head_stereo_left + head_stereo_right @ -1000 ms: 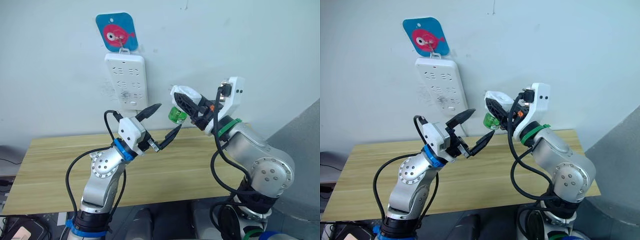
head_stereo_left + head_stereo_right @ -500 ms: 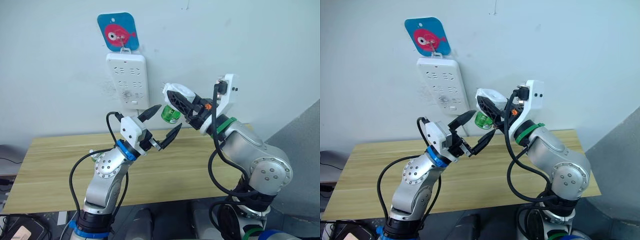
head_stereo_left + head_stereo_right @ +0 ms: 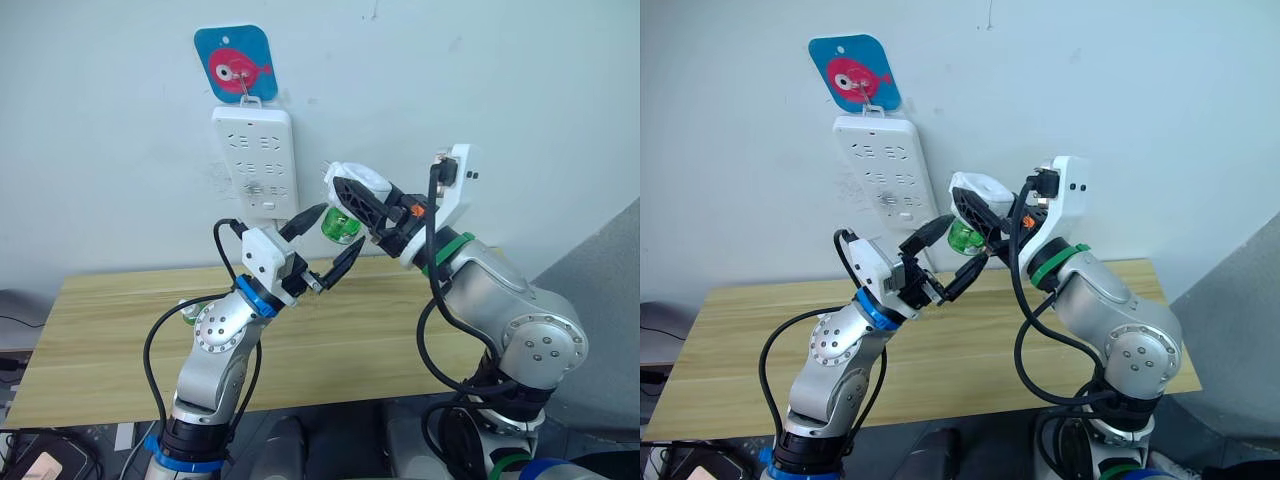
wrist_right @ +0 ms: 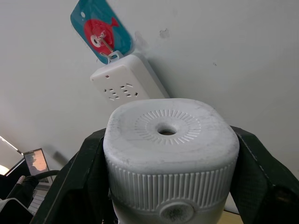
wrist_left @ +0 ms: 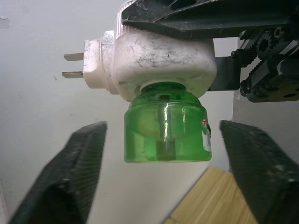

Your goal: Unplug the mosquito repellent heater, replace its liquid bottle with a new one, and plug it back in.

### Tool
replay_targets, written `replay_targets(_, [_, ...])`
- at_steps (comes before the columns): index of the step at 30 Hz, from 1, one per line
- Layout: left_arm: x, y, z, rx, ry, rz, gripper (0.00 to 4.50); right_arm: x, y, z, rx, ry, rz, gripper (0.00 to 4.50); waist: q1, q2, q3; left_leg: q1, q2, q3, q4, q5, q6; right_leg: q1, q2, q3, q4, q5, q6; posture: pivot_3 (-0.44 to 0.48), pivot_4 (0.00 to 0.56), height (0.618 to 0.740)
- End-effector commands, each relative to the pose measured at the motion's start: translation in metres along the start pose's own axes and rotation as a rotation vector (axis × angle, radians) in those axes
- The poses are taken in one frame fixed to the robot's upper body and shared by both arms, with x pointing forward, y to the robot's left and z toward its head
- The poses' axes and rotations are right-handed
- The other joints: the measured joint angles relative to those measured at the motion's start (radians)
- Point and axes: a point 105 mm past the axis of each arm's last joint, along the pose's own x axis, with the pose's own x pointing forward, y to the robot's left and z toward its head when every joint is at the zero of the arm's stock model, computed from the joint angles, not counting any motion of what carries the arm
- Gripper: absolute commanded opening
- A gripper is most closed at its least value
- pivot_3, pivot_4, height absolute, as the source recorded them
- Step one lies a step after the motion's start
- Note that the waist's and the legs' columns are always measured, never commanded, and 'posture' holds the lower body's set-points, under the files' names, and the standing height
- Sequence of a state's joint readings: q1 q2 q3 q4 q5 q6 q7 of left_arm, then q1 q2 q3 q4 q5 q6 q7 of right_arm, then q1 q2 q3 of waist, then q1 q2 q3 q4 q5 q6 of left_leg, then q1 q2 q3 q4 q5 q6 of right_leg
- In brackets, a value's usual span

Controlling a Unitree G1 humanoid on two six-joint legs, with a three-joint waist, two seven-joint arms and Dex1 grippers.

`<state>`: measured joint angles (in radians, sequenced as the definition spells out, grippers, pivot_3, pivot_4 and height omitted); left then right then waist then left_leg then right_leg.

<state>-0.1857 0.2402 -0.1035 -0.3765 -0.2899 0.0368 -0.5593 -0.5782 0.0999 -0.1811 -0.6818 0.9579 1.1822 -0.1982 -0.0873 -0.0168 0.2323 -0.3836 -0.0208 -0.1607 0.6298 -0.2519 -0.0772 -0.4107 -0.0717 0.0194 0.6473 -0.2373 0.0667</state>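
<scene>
Heaters: one [image 5: 159, 60], white, scuffed, ribbed round hole on top, two metal prongs bare, held in the air near the power strip [image 3: 256, 162].
Bottles: two, one [image 5: 166, 123] clear green, fixed under the heater, one green with a white top, on the counter behind the left arm.
Right pincer [image 4: 168, 154]: clamped on the heater's sides.
Left pincer [image 3: 327, 243]: spread wide, fingers [image 5: 70, 172] either side of the bottle, apart from it.
Power strips: one, white, on the wall under a blue fish hook [image 3: 235, 62].
Counter [image 3: 110, 330]: pale wood, below both arms.
</scene>
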Motion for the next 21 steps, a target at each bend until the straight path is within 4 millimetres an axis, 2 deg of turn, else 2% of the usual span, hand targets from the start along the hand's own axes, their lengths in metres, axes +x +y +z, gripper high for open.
replay_targets(1, [0.000,-0.004,0.005,0.024,-0.026,-0.011,2.59,-0.001,0.013,0.009,-0.003,-0.046,0.059,2.98,0.000,0.000,0.000,0.000,0.000,0.000,0.000,0.000,0.000,0.000,0.000,0.000,0.000,0.000,0.000,-0.104,0.198,0.740])
replay_targets(2, [0.001,-0.004,0.004,0.024,-0.026,-0.010,2.29,-0.001,0.013,0.009,-0.002,-0.045,0.060,2.98,0.000,0.000,0.000,0.000,0.000,0.000,0.000,0.000,0.000,0.000,0.000,0.000,0.000,0.000,0.000,-0.104,0.198,0.740])
replay_targets(3, [0.001,-0.004,0.004,0.024,-0.027,-0.008,2.24,-0.001,0.013,0.009,-0.002,-0.043,0.063,2.98,0.000,0.000,0.000,0.000,0.000,0.000,0.000,0.000,0.000,0.000,0.000,0.000,0.000,0.000,0.000,-0.104,0.198,0.740])
replay_targets(9, [0.003,-0.003,0.004,0.045,-0.035,-0.007,2.24,-0.001,0.015,0.006,0.013,-0.027,0.079,2.98,0.000,0.000,0.000,0.000,0.000,0.000,0.000,0.000,0.000,0.000,0.000,0.000,0.000,0.000,0.000,-0.105,0.200,0.740])
replay_targets(12, [0.000,-0.003,0.005,0.088,-0.017,-0.048,2.24,-0.005,0.008,0.006,0.035,-0.018,0.063,2.98,0.000,0.000,0.000,0.000,0.000,0.000,0.000,0.000,0.000,0.000,0.000,0.000,0.000,0.000,0.000,-0.104,0.202,0.740])
replay_targets(16, [-0.006,-0.008,0.007,0.148,0.026,-0.209,2.24,-0.017,0.000,0.002,0.048,0.066,0.114,4.40,0.000,0.000,0.000,0.000,0.000,0.000,0.000,0.000,0.000,0.000,0.000,0.000,0.000,0.000,0.000,-0.107,0.206,0.740])
replay_targets(19, [-0.013,-0.009,0.005,0.190,0.100,-0.335,2.24,-0.029,-0.001,-0.005,0.057,0.193,0.192,4.50,0.000,0.000,0.001,-0.001,0.000,0.000,0.000,0.000,0.000,0.000,0.000,0.000,-0.001,0.000,0.000,-0.107,0.209,0.740])
replay_targets(21, [-0.020,-0.006,0.005,0.233,0.176,-0.448,2.24,-0.043,-0.001,-0.016,0.080,0.351,0.275,4.50,0.000,0.001,0.002,-0.001,0.000,0.000,0.000,0.000,0.000,0.000,0.000,0.000,-0.001,-0.001,-0.001,-0.103,0.213,0.740])
